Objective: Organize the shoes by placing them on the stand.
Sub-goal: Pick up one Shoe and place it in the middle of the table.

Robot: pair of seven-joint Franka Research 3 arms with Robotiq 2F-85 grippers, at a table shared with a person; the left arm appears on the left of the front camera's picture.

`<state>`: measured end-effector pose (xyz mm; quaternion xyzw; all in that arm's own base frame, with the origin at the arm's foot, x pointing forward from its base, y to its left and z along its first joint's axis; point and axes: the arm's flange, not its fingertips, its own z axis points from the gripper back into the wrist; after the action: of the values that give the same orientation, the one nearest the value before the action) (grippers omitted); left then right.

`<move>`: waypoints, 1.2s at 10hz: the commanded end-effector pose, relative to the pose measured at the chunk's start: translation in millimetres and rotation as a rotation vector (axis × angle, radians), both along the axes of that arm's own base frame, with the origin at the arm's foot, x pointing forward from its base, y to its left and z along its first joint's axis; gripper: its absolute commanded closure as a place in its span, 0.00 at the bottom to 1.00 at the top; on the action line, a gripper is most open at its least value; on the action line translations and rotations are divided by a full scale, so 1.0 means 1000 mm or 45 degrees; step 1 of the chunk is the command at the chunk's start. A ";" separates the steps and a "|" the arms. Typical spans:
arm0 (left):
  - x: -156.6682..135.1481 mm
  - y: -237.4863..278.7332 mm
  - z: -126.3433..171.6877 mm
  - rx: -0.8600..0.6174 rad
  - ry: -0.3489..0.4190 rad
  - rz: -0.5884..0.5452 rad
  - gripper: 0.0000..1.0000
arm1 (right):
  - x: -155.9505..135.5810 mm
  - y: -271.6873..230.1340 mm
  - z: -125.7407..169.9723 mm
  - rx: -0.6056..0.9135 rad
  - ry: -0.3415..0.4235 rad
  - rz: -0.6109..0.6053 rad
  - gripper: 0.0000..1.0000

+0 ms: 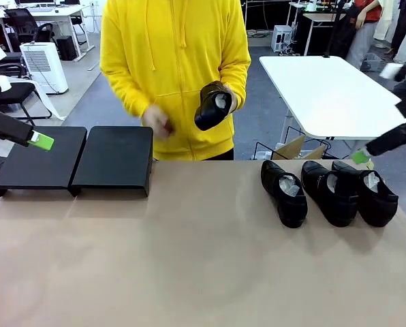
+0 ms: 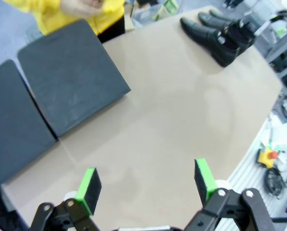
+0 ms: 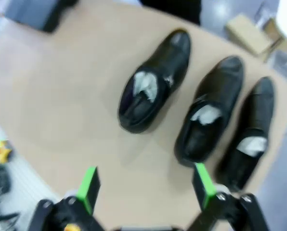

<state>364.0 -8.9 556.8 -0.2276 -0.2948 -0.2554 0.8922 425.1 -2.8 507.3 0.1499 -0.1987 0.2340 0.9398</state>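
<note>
- Three glossy black leather dress shoes [image 1: 332,194] lie on the tan worktop [image 1: 189,266], on the robot's right.
- A person's hand [image 1: 232,101] holds the fourth shoe [image 1: 212,107] aloft.
- The low matte-black stand [image 1: 114,160], far left, carries no shoe yet.
- The left end effector [image 2: 146,173] and right end effector [image 3: 144,175] are both spread and empty.
- Likely step: the first pick. Next, the right one lowers onto a shoe.

No readable text, no labels, no brand marks, no numbers on anything in view
</note>
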 end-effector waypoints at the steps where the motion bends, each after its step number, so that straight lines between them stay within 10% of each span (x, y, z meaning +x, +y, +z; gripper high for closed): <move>1: 0.000 0.001 0.001 -0.013 -0.011 -0.025 0.00 | 0.055 -0.001 -0.015 -0.021 0.072 -0.128 0.00; 2: 0.000 0.001 0.001 -0.013 -0.011 -0.025 0.00 | 0.000 0.000 0.000 0.000 0.000 0.000 0.00; 4: 0.000 0.001 0.001 -0.013 -0.011 -0.025 0.00 | 0.000 0.000 0.000 0.000 0.000 0.000 0.00; 12: 0.000 0.001 0.001 -0.013 -0.011 -0.025 0.00 | 0.114 -0.009 -0.073 -0.255 0.338 -0.410 0.00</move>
<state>363.9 -8.9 556.9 -0.2269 -0.2945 -0.2555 0.8924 533.1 -14.9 427.2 0.0590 -0.0835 0.0947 0.9902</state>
